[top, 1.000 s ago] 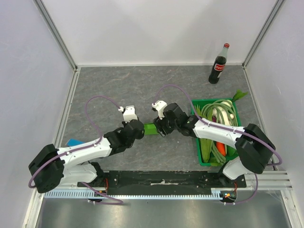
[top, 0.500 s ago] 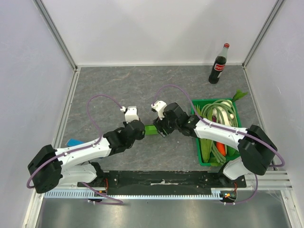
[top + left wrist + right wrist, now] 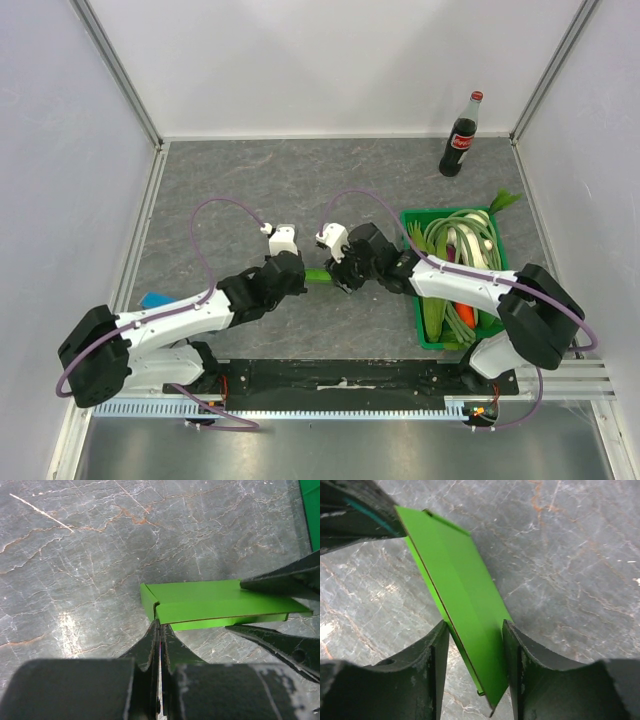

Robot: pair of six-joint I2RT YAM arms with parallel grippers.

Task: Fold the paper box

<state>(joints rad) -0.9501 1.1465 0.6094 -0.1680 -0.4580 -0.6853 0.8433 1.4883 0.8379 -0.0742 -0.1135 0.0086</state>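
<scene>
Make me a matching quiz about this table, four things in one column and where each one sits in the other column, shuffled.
Things:
1. paper box
2. cola bottle
3. green crate
4. blue block

Places:
A. far right corner of the table
B. near left edge, beside the left arm
C. middle of the table
D. right side, filled with vegetables

Pairs: 1-C, 2-A, 3-D, 4-B
</scene>
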